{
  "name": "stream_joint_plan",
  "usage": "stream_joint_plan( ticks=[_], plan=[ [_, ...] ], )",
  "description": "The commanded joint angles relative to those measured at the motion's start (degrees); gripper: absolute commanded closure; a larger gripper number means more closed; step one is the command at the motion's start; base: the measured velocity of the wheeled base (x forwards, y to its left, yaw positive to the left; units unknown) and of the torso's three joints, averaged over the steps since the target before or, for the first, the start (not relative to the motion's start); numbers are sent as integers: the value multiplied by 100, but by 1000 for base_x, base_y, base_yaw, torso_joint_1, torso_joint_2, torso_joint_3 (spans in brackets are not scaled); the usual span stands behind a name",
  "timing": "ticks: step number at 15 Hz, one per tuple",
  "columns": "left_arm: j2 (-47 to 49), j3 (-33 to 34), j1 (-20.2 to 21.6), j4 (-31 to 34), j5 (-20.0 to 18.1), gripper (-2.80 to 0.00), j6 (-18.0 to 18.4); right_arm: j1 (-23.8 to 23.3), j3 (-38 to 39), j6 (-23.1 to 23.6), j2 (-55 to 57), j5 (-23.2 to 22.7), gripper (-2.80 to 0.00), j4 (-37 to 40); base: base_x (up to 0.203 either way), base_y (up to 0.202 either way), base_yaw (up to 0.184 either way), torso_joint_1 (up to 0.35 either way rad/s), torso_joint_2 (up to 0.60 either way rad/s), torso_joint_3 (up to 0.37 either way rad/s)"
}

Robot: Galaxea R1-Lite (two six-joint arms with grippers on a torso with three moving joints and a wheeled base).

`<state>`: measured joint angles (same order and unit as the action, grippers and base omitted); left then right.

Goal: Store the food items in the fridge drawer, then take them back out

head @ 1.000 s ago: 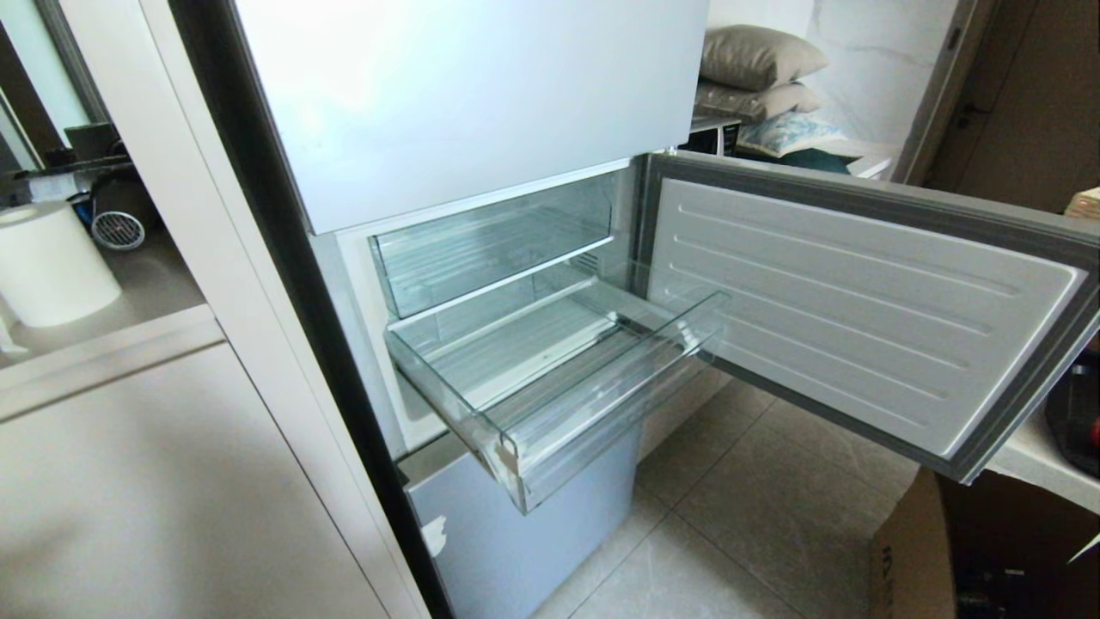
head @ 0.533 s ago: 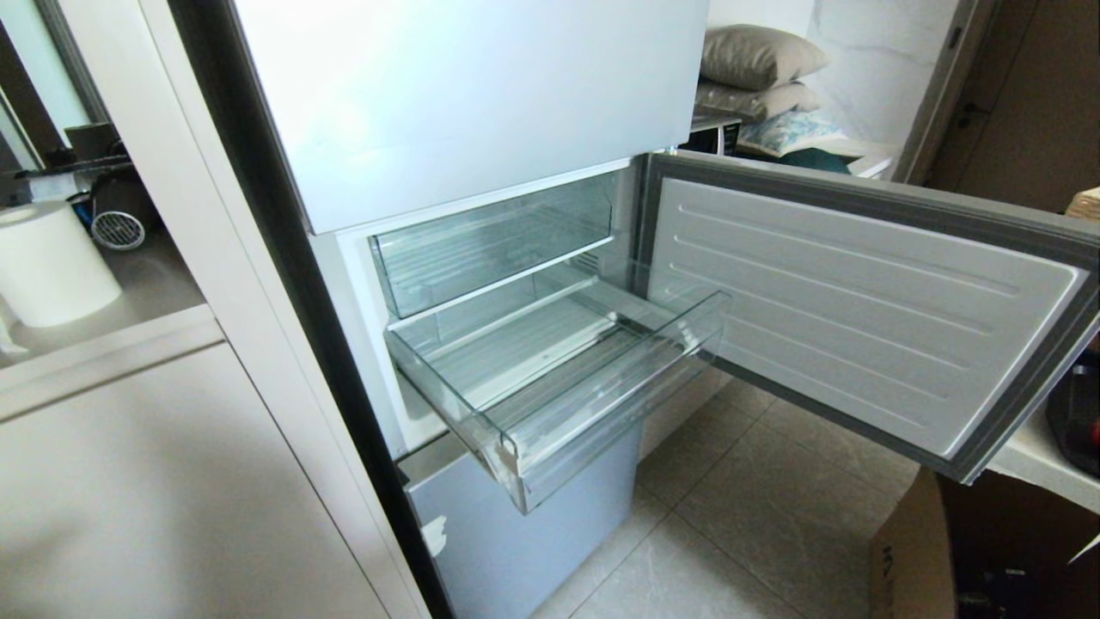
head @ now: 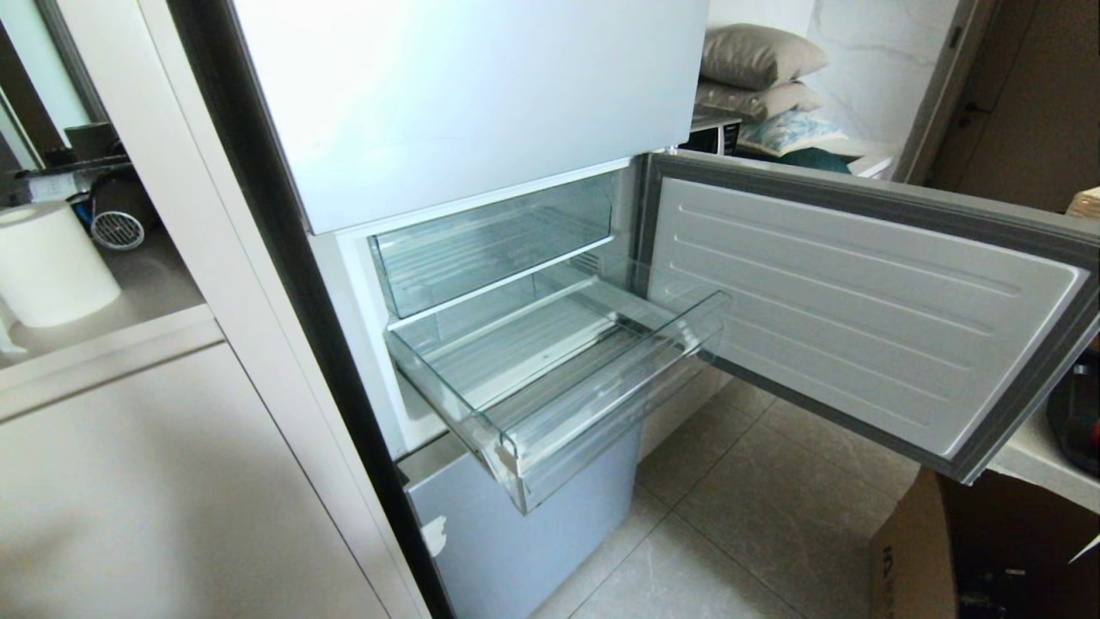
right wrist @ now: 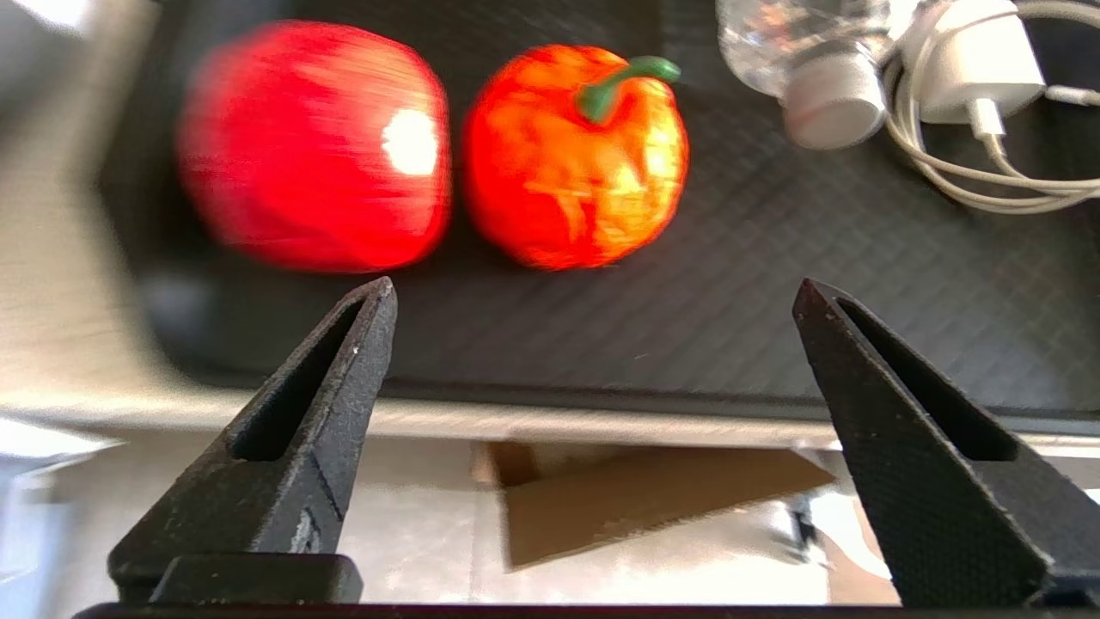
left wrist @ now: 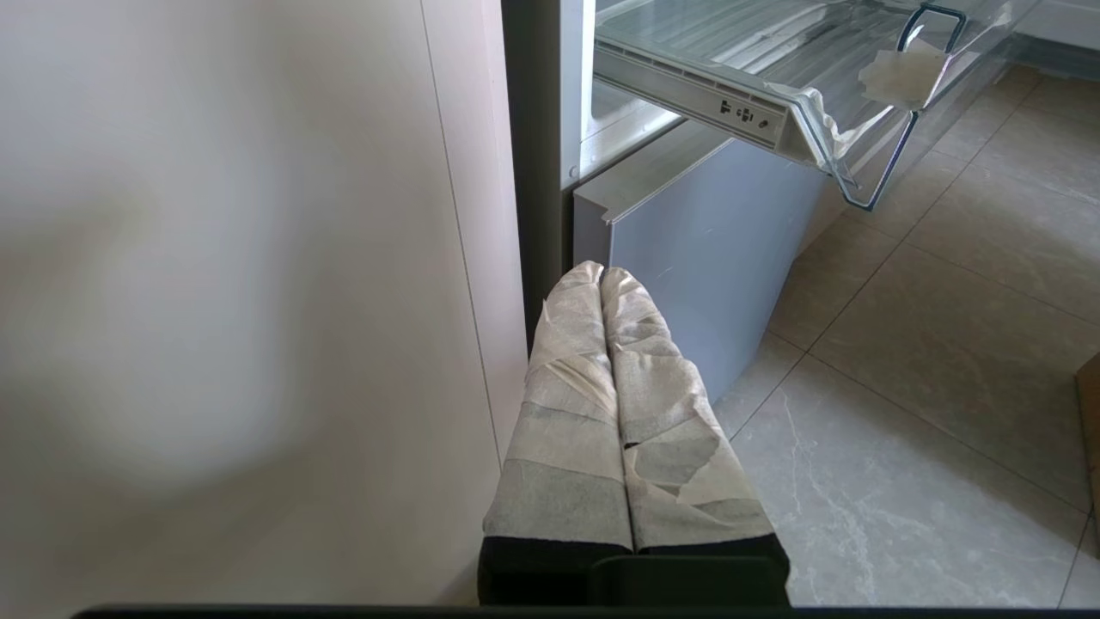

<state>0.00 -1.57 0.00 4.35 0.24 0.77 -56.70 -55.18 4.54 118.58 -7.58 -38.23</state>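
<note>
**Two food items on a black mat, fridge drawer pulled out and bare**

The red food item (right wrist: 316,146) and the orange bell pepper (right wrist: 574,155), the latter with a green stem, lie side by side and almost touching on a black textured mat (right wrist: 773,284) that sits on a pale ledge. Neither piece is in the fridge. The right gripper (right wrist: 593,297) hangs just short of the two pieces, its black fingers spread wide with nothing between them; the pepper lies nearer the middle of the gap. On the same mat, beyond the pepper, are a clear bottle (right wrist: 799,52) and a white charger with coiled cable (right wrist: 980,77). The fridge drawer (head: 550,378) stands pulled out under the clear bin (head: 490,241), with the compartment door (head: 859,301) swung open beside it. The left gripper (left wrist: 606,279), wrapped in pale tape, hangs low beside the cabinet panel (left wrist: 258,258), its fingers pressed together and holding nothing, near the lower fridge door (left wrist: 705,232).
</note>
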Motion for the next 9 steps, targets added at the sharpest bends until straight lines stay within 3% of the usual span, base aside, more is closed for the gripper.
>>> stream_joint_plan(
  ticks=[1,9],
  plan=[
    [0,-1,0,4,2,0,2,-47,-216,38,388,55,-280,-9,0,0,0,0,0,0],
    [0,-1,0,4,2,0,2,-240,-1302,177,1076,87,-280,344,0,0,0,0,0,0]
  ],
)
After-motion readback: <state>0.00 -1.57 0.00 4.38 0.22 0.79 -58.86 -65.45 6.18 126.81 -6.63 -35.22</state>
